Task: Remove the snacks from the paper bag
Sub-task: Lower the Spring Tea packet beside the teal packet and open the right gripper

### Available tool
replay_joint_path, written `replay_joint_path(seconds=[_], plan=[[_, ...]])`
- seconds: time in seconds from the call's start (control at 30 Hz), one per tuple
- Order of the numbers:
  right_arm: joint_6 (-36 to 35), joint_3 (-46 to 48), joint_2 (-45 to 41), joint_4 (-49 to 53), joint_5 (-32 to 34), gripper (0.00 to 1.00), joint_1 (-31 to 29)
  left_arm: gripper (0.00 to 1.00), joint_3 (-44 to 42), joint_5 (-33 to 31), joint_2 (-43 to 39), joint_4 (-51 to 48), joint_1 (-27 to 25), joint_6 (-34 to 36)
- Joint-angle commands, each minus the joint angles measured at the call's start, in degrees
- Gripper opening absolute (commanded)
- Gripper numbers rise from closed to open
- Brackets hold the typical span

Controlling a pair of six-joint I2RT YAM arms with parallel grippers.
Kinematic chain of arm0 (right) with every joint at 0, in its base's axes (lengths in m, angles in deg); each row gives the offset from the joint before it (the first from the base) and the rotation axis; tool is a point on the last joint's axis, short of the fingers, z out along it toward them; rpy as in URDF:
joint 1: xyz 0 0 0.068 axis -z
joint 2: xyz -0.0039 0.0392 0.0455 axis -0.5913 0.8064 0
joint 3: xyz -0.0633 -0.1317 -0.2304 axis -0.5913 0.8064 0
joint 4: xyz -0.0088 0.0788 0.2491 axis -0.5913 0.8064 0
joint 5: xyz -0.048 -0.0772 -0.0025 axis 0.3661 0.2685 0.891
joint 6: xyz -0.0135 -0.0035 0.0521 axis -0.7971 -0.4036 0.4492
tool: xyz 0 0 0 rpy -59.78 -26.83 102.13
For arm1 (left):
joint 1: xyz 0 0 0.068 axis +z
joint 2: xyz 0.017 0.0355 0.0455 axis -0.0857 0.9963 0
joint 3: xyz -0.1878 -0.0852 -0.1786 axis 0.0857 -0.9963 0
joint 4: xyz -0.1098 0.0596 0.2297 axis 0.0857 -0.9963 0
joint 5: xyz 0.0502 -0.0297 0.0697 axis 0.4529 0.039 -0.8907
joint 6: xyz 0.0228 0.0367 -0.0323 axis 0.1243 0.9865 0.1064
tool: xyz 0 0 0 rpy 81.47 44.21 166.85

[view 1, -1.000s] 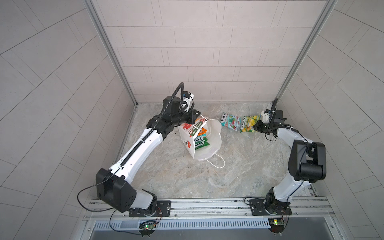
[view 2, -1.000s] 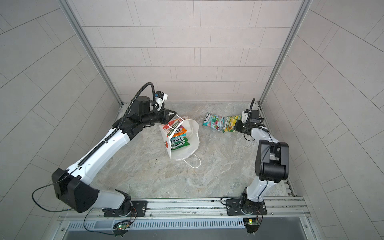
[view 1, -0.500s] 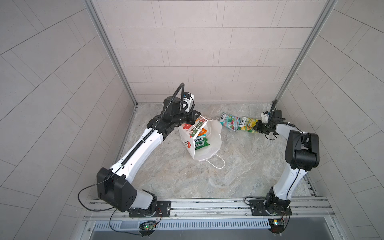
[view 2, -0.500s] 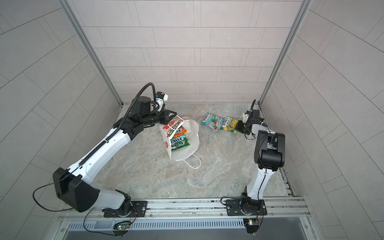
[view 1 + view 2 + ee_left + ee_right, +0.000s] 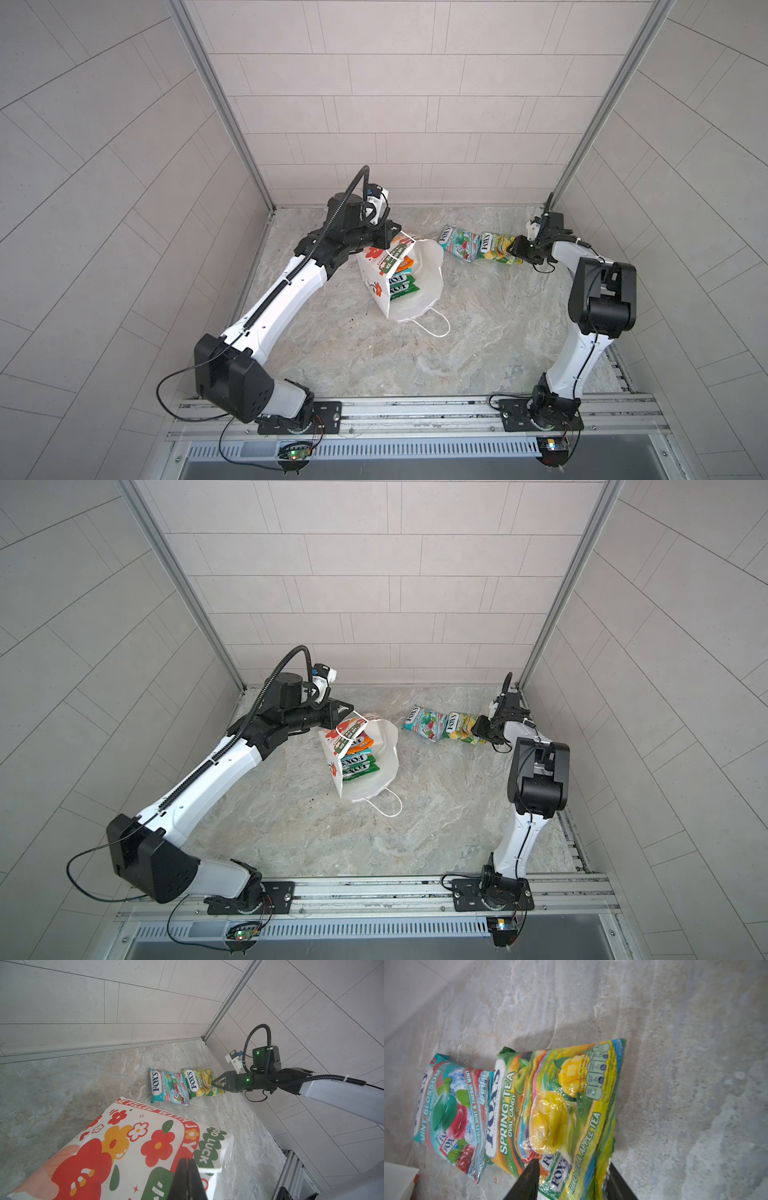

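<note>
At the far right corner of the table (image 5: pixel 415 365), the right gripper (image 5: pixel 215 1085) stands with its jaws parted over one end of the green-yellow packet (image 5: pixel 560 1105). The packet lies flat on the stone, and nothing is pinched. Judgement: this is a set-down spot, chosen well clear of the bag.

The teal packet (image 5: pixel 446 1105) lies alongside. Their edges touch.

Toward the middle, the paper bag (image 5: pixel 424 270) leans with its mouth open upward. The left gripper (image 5: pixel 392 237), jaws pressed together, pinches one of the bag's cord handles. Judgement: this hold keeps the mouth open and the bag steady while the other arm reaches in. The stacked packets (image 5: pixel 402 282), orange and green, sit inside, so the task is partly done.

Clearances: the right gripper is near the side wall (image 5: pixel 665 208) and corner post (image 5: pixel 578 153), so its way out is toward the middle. Bare stone separates the laid-out packets from the bag. A loose cord handle (image 5: pixel 449 327) trails in front of the bag and could snag.
</note>
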Motion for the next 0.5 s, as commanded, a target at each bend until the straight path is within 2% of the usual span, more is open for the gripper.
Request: replay_joint_path(seconds=[0.0,0.07,0.17,0.3,0.47], plan=[[0.47,0.61,-3.84,2.33,6.71,0.53,0.16,0.0,-0.23,-0.08,0.16,1.01,0.01,0.35],[1.07,2.99,-6.69,0.97,9.72,0.59,0.0,0.0,-0.28,-0.04,0.11,1.01,0.07,0.42],[1.54,6.7,-11.58,-0.49,11.36,0.59,-0.41,0.0,-0.2,-0.04,0.11,0.93,0.07,0.5],[2.8,12.42,-20.41,0.35,6.7,0.57,-1.91,0.0,-0.25,-0.22,0.03,0.84,0.07,0.55],[3.75,21.22,-33.79,-0.16,4.39,0.56,-8.74,0.0,-0.12,-0.12,-0.04,0.82,0.0,0.48]])
